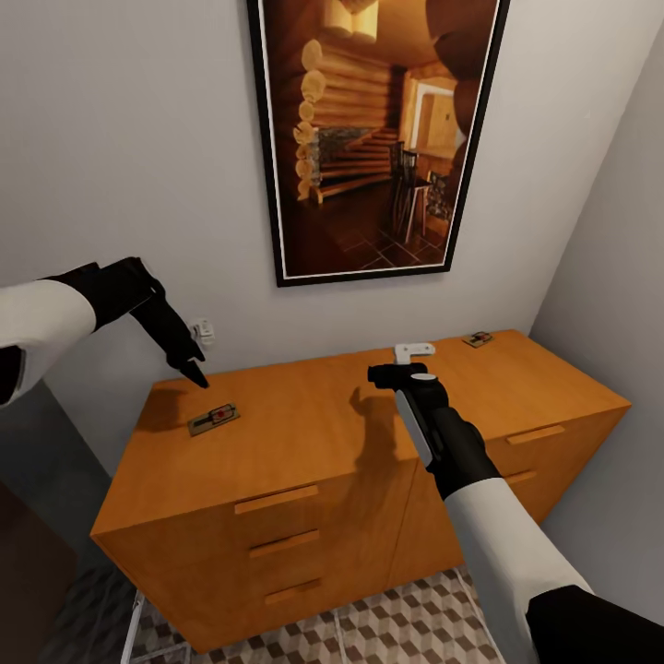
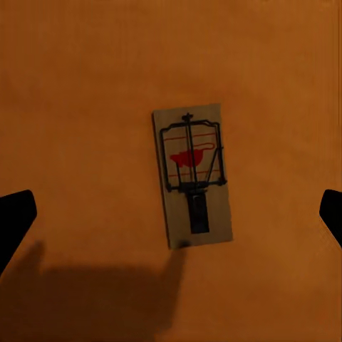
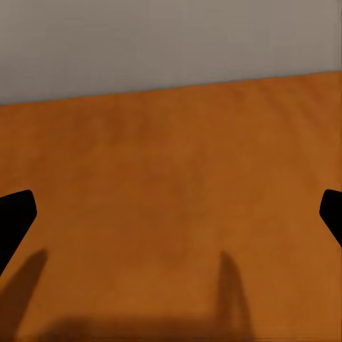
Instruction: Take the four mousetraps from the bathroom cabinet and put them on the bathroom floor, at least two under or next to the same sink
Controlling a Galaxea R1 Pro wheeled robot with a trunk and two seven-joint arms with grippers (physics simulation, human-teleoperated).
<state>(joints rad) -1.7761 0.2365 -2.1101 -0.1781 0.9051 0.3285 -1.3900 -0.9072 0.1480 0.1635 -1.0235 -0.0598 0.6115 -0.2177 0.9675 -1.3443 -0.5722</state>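
Lying on the flat top of the cabinet [image 1: 304,433] are two mousetraps: one [image 1: 214,418] near its left end, the other [image 1: 478,338] far off at the back right corner by the wall, well apart from the first. The left gripper [image 1: 189,364] is hanging above and just behind the nearer trap, and in the left wrist view that trap [image 2: 192,174] is sitting flat between the two dark fingertips [image 2: 14,221], which are standing wide at the picture's edges, touching nothing. The right gripper [image 1: 398,373] is hovering over the middle of the top; its fingertips [image 3: 14,221] are likewise spread wide over bare wood. A small white object [image 1: 414,351] beside the right gripper is partly covered and hard to make out. A large framed picture [image 1: 373,134] is hanging on the wall behind, its top cut off. Three drawer handles are showing on the cabinet's left front, two on the right. A strip of cube-patterned floor [image 1: 387,627] is showing below.
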